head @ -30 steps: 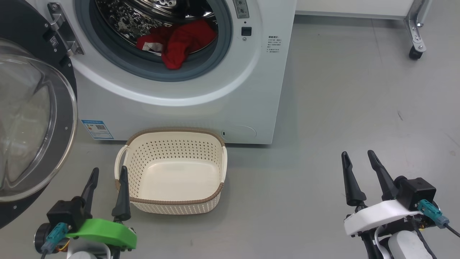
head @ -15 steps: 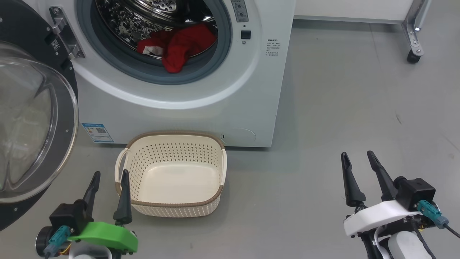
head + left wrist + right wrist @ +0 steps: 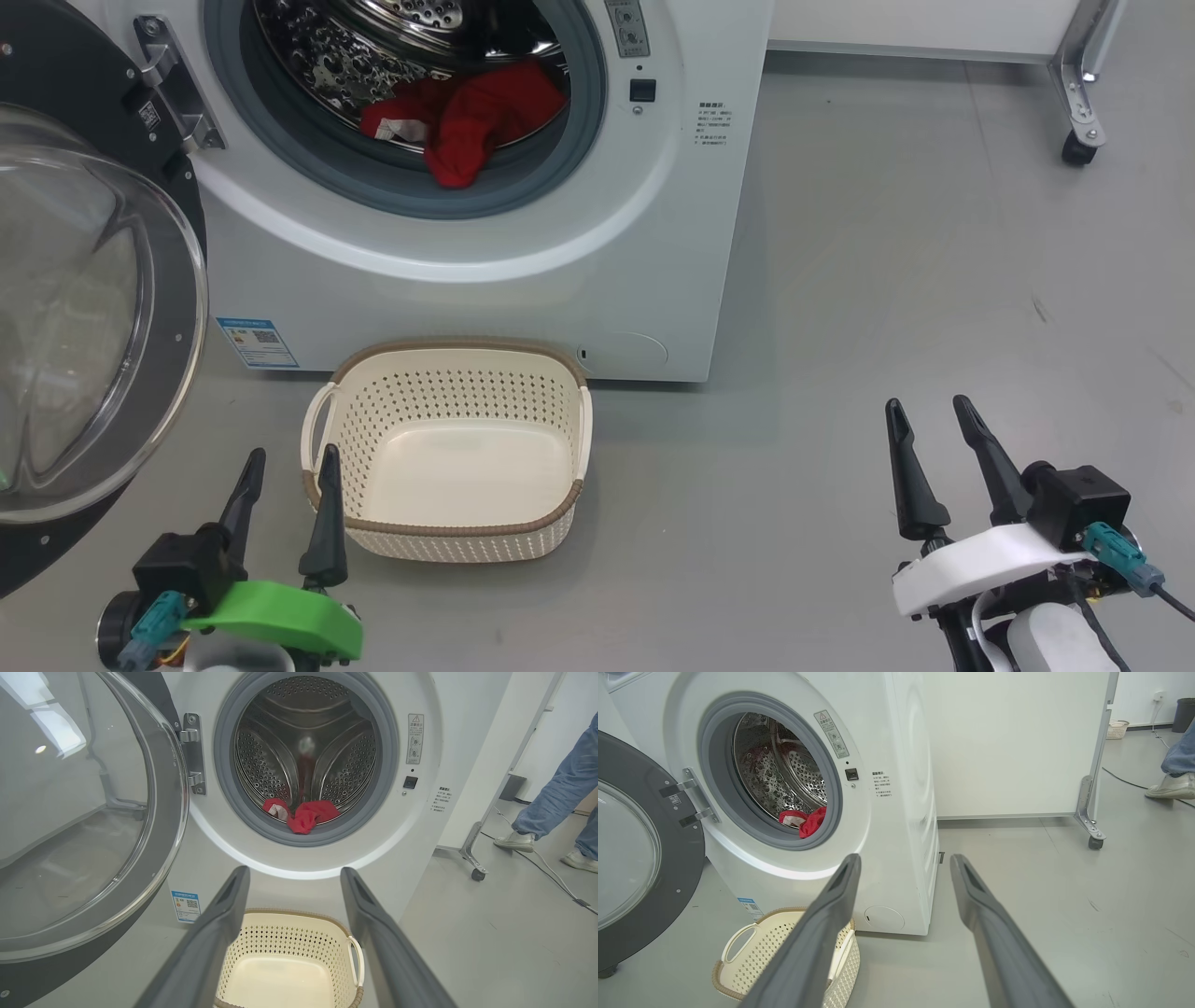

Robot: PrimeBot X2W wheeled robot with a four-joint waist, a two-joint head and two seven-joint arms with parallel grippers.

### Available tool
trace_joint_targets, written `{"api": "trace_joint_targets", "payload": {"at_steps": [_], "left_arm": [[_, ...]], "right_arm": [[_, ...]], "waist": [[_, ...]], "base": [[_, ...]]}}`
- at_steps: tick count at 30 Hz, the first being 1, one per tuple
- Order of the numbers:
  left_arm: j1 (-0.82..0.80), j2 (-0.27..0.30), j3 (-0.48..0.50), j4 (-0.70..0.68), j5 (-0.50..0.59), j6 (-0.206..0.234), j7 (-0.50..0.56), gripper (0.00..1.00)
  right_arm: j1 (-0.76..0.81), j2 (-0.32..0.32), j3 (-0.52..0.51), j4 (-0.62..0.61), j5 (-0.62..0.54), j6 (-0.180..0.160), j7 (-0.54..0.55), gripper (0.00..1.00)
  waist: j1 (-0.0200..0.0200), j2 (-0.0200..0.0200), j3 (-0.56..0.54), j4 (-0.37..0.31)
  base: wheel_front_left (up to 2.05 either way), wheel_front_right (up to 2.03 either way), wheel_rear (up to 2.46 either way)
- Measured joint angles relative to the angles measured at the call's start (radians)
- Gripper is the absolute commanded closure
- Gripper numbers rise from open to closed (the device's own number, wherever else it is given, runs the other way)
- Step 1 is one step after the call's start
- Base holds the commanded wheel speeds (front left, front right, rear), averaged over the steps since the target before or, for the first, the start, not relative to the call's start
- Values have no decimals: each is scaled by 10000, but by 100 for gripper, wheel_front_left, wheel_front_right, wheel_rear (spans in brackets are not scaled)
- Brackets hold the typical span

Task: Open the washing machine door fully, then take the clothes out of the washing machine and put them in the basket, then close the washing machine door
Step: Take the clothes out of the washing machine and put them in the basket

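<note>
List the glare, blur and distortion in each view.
Head view: even light, sharp; glints on the drum, faint reflections in the door glass. Left wrist view: bright reflections on the door glass, the near fingers soft. Right wrist view: fingers blurred, the machine edges bowed by the lens.

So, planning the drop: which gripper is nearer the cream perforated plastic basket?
Left. The left gripper hovers beside the cream perforated plastic basket, at its left handle; the right gripper is far to its right.
</note>
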Motion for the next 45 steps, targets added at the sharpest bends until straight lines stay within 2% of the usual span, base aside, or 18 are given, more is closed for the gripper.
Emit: {"api": "trace_joint_targets", "payload": {"at_steps": [45], "left_arm": [[0, -105, -230, -207, 150, -71, 0, 0]], "right_arm": [[0, 13, 21, 35, 2, 0, -73, 0]], "waist": [[0, 0, 158, -41]], "base": [[11, -11, 0]]}}
